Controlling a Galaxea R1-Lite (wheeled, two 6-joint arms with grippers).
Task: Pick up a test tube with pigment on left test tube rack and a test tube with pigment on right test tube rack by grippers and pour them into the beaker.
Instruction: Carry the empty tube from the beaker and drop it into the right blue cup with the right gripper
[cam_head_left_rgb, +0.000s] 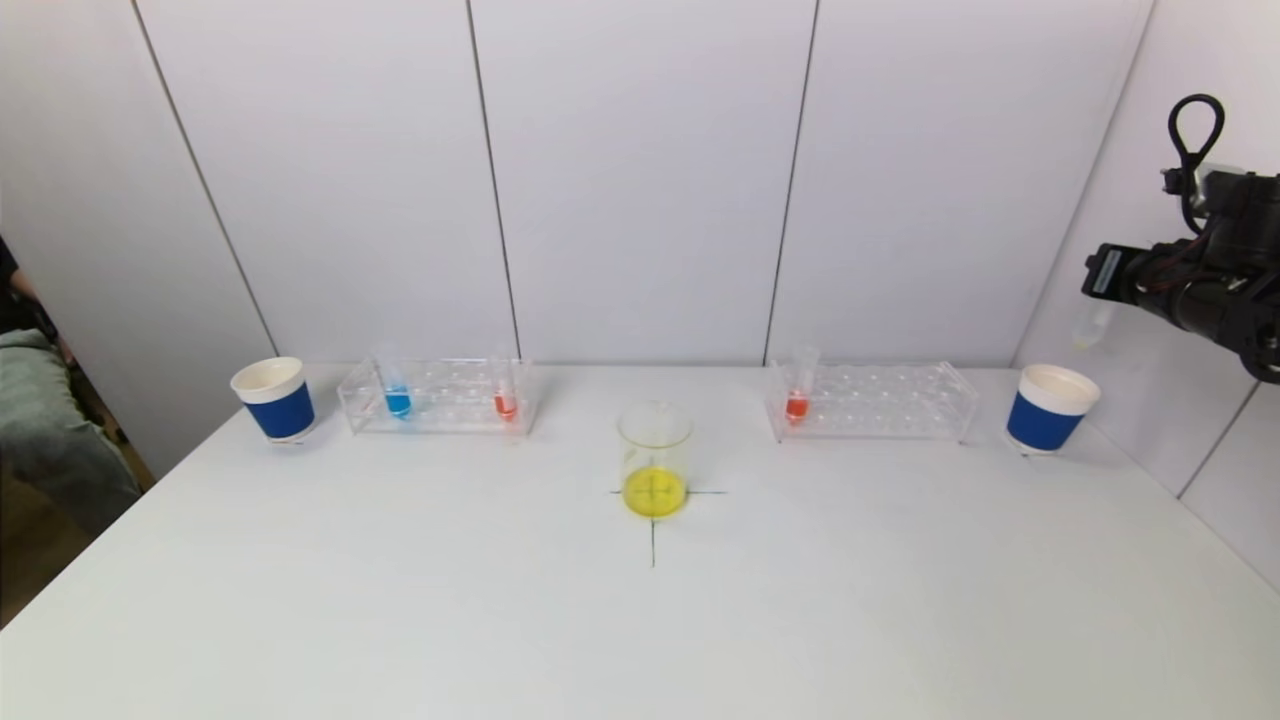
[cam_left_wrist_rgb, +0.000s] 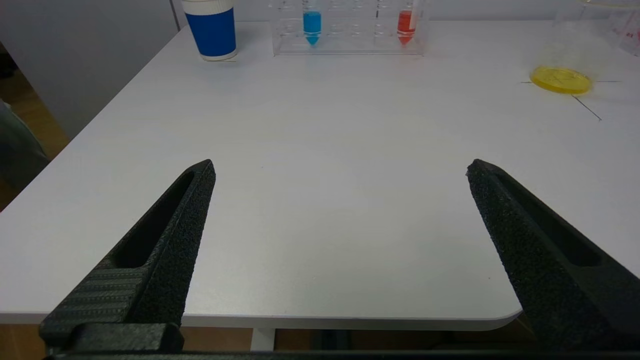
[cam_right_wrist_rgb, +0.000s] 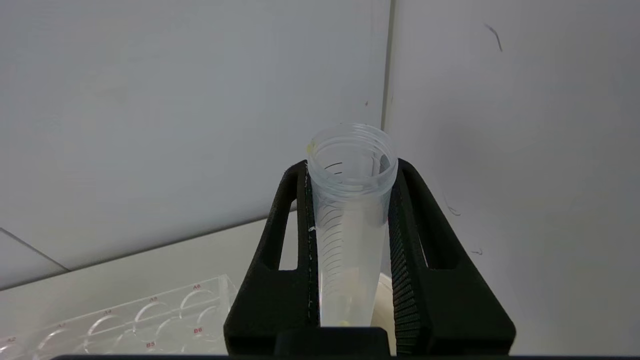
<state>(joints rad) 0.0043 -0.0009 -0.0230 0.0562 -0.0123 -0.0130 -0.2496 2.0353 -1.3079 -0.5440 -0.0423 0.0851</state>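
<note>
My right gripper (cam_right_wrist_rgb: 350, 167) is shut on a clear test tube (cam_right_wrist_rgb: 347, 225) that looks empty, with only a yellow trace at its bottom. In the head view the right gripper (cam_head_left_rgb: 1100, 280) is held high at the far right, above the right blue cup (cam_head_left_rgb: 1050, 408). The beaker (cam_head_left_rgb: 655, 450) at the table's centre holds yellow liquid. The left rack (cam_head_left_rgb: 440, 397) holds a blue tube (cam_head_left_rgb: 397, 400) and an orange tube (cam_head_left_rgb: 505, 403). The right rack (cam_head_left_rgb: 870, 402) holds an orange tube (cam_head_left_rgb: 797, 403). My left gripper (cam_left_wrist_rgb: 340, 170) is open and empty over the table's front edge.
A second blue paper cup (cam_head_left_rgb: 275, 400) stands left of the left rack. A black cross is marked on the table under the beaker. Wall panels stand close behind the racks and to the right. A person sits at the far left edge.
</note>
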